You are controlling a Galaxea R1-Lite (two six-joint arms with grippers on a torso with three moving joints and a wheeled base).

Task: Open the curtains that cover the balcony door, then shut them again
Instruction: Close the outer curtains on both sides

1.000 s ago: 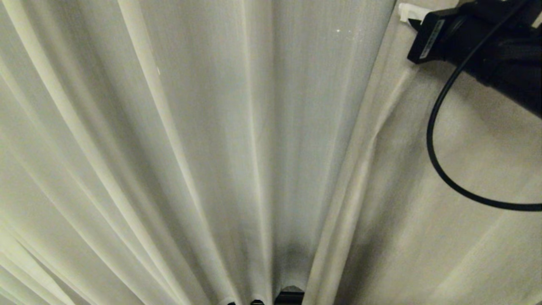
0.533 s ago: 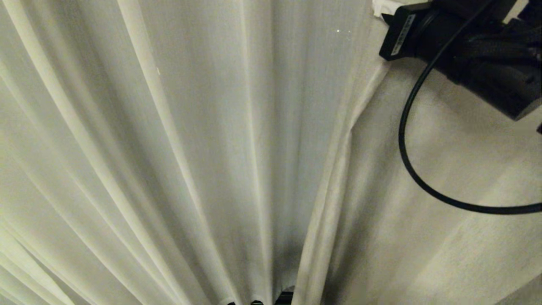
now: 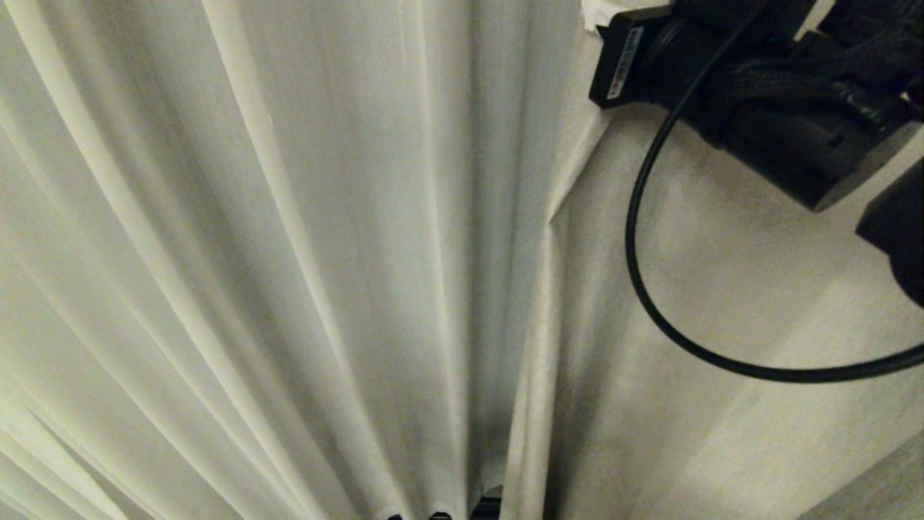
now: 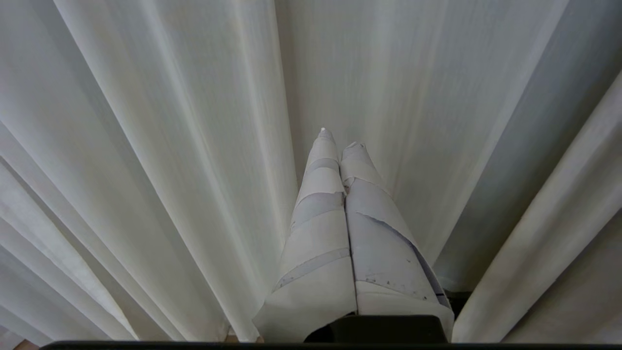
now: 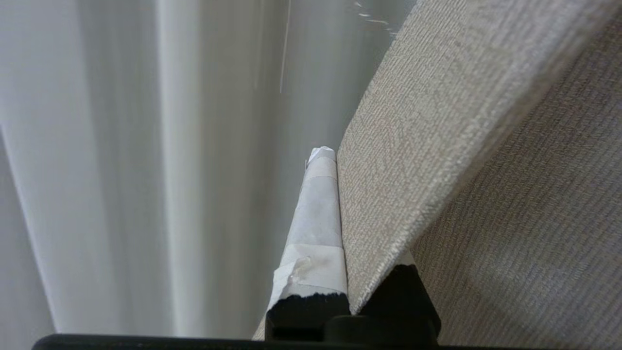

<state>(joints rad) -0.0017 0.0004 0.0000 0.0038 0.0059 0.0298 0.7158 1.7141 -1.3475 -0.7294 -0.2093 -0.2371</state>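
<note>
Right gripper (image 5: 335,160) jaws clamped on thick woven curtain (image 5: 437,146) edge (sheer curtain (image 3: 289,253) beside); left gripper (image 4: 340,146) jaws closed, empty.

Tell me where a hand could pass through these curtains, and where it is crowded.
No clear opening shows. The only seam is where the woven curtain edge overlaps the sheer curtain, down the middle of the head view; a hand might slip in low there. It is crowded at the top right, where the right end effector pinches that edge beside a black cable. The sheer pleats are unbroken.
</note>
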